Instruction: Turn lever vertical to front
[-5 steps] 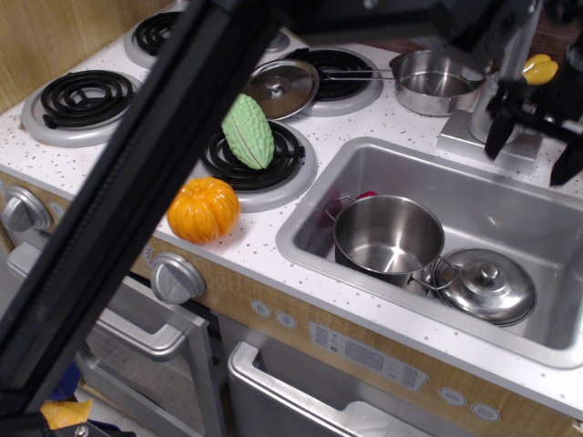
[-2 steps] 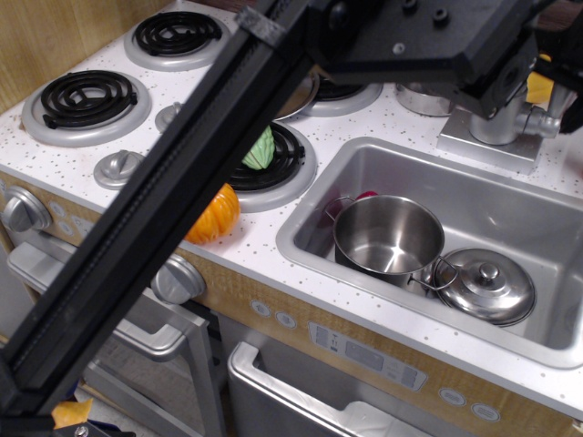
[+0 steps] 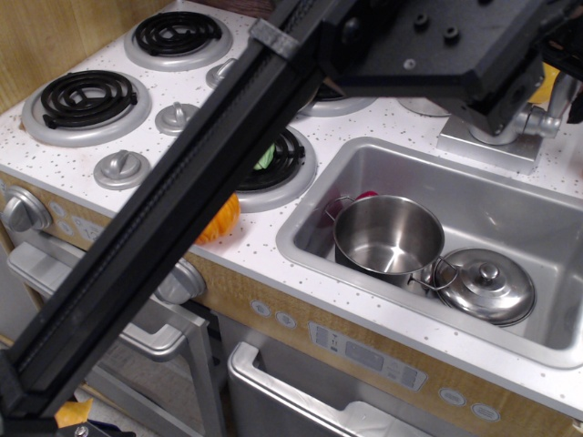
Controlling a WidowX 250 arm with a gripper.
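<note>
The faucet stands at the back right on its rectangular grey base [image 3: 483, 146]. The lever [image 3: 545, 121] is a short silver stub sticking out to the right from the faucet column. My arm's black body [image 3: 428, 45] crosses the picture diagonally and covers the top of the faucet. My gripper [image 3: 575, 102] is at the far right edge by the lever. Only dark bits of it show, so I cannot tell if it is open or touching the lever.
The steel sink [image 3: 474, 196] holds a pot [image 3: 387, 238] and a lid [image 3: 487, 287]. An orange pumpkin [image 3: 222, 218] and a green vegetable [image 3: 265, 157] peek out behind the arm. Coil burners [image 3: 84, 98], stove knobs [image 3: 121, 167] and an oven handle [image 3: 155, 341] lie left.
The arm has swung further right and now covers the pumpkin, vegetable and small pan. The gripper's fingers, plainly seen around the faucet a second ago, have moved to the right edge.
</note>
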